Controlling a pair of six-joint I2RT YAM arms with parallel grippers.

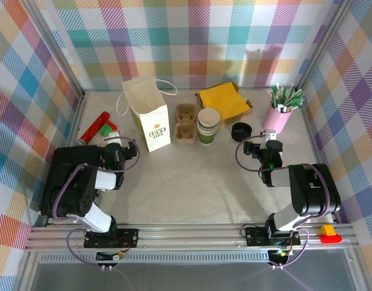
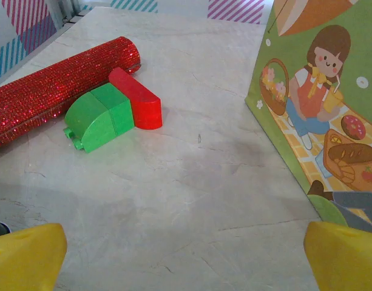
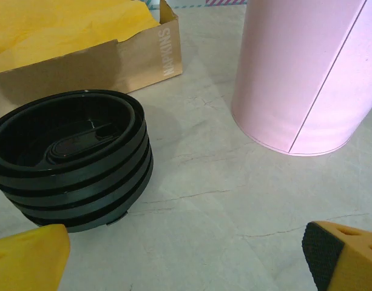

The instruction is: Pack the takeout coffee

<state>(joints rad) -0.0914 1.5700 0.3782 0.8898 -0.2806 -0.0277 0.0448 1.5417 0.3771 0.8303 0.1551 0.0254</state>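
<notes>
Paper cups, cream above a green band, stand nested in a stack (image 1: pixel 207 126) at the table's middle back. Right of them sits a stack of round black lids (image 1: pixel 241 131), close in the right wrist view (image 3: pixel 70 159). My right gripper (image 3: pixel 186 260) is open, low over the table, with the lids ahead to its left and nothing between its fingers; from above it (image 1: pixel 269 136) is just right of the lids. My left gripper (image 2: pixel 186 260) is open over bare table, left of the paper bag (image 2: pixel 319 109); from above it (image 1: pixel 114 139) sits near the bag's left side.
The white paper bag (image 1: pixel 150 118) stands upright and open beside a cardboard cup carrier (image 1: pixel 186 123). A napkin box with yellow napkins (image 1: pixel 224 100) is at the back. A pink cup of sticks (image 1: pixel 280 112) stands right. A red glitter roll (image 2: pixel 58 91) and green and red blocks (image 2: pixel 110 112) lie left.
</notes>
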